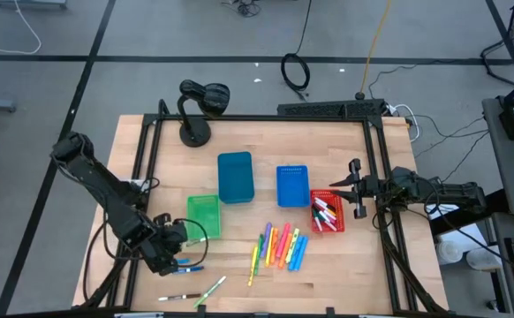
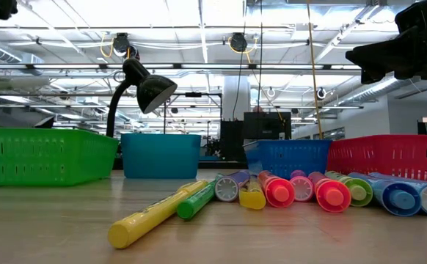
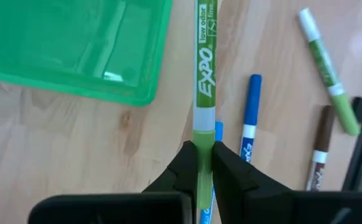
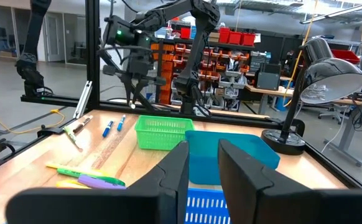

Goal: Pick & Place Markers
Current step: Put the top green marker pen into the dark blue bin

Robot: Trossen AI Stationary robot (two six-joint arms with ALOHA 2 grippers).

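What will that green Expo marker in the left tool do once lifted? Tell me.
Probably stays stiff: the green Expo marker is a straight, rigid barrel. Likely light, being thin. Held near one end by the shut left tool, its smooth round body might pivot or slip.

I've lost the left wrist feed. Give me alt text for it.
The left gripper is shut on a white-bodied green Expo marker above the wooden table, beside the green plastic bin. A blue marker, a brown marker and another green marker lie nearby.

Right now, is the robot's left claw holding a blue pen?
No, the left gripper is shut on a green marker; a blue marker lies beside it.
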